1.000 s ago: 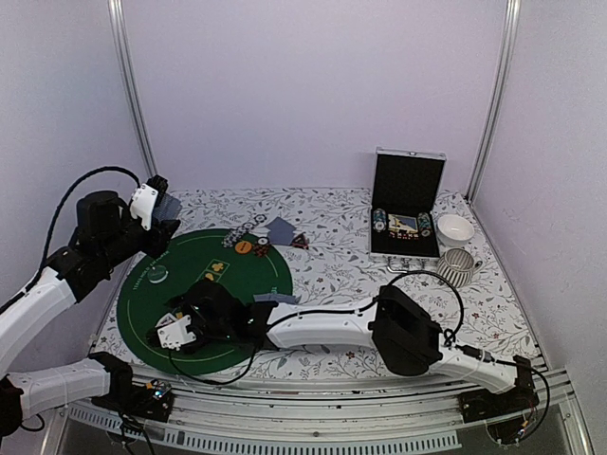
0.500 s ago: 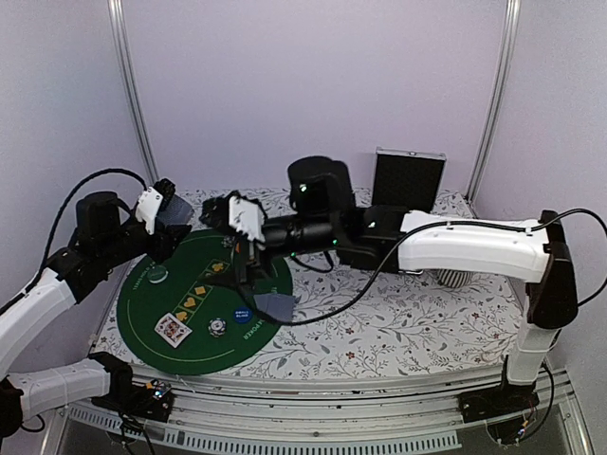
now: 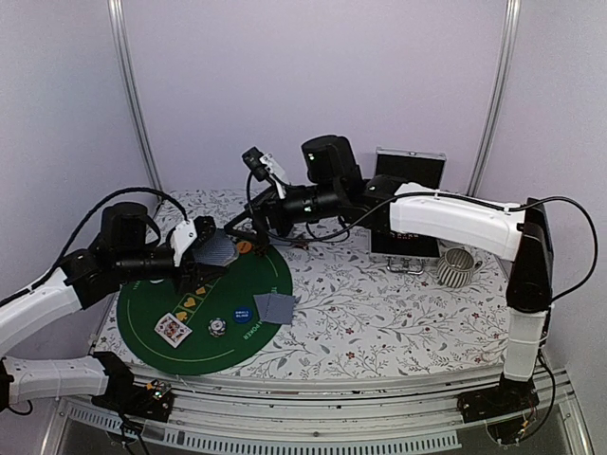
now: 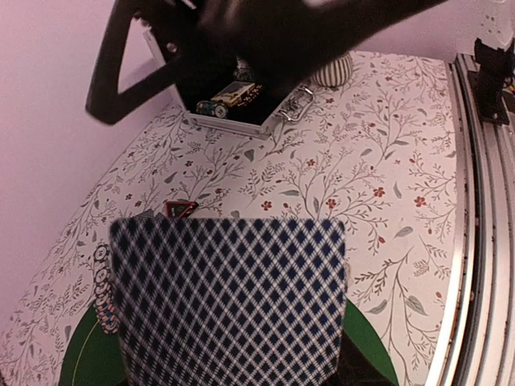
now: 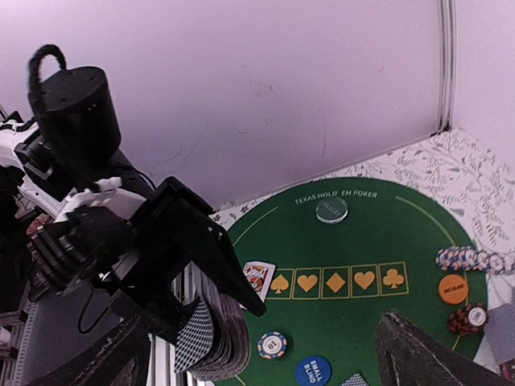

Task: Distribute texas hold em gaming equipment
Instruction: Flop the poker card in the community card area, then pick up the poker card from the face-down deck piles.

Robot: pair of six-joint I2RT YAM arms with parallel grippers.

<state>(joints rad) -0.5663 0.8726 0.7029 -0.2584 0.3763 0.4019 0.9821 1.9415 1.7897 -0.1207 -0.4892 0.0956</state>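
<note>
Stack of diamond-backed grey-blue playing cards point(image 4: 229, 301) is held in left tool point(image 3: 204, 245) above round green felt mat point(image 3: 142, 294); wide-spread, empty right tool point(image 3: 254, 218) is probably best brought squarely onto its top so one alone is taken.

Left arm point(image 3: 47, 294) is stretched out low toward the middle, left gripper point(image 3: 204, 248) clamped on a deck of cards point(image 4: 229, 297). Right arm point(image 3: 446, 218) reaches way across, wrist tipped down, right gripper point(image 3: 245, 223) spread wide.
</note>
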